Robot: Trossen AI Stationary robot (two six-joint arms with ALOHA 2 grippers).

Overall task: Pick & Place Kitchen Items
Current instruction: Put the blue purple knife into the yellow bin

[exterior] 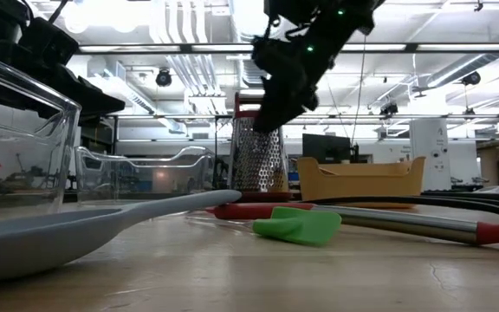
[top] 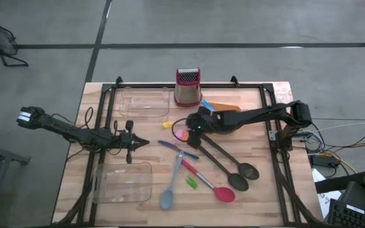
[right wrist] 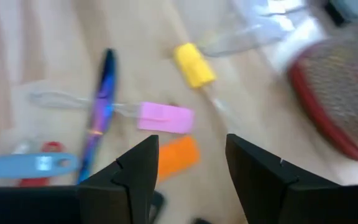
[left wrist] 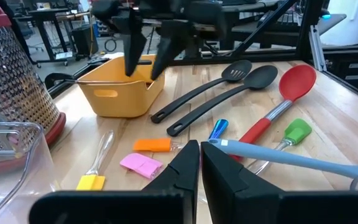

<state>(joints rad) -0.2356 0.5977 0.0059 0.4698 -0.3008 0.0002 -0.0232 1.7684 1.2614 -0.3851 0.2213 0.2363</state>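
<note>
Though beside utensils, orange bowl (left wrist: 120, 93) (contents hidden)

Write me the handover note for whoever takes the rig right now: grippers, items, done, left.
Right gripper: open, empty, hovering over the pink block and orange block, beside the grater.
Left gripper: shut, empty, waiting at table's left.
Items: two black spoons, red spoon, spatula, green block, yellow block, blue stick, all loose on the table.
Done: nothing in the clear trays that I can see.
Left: every loose item.
</note>
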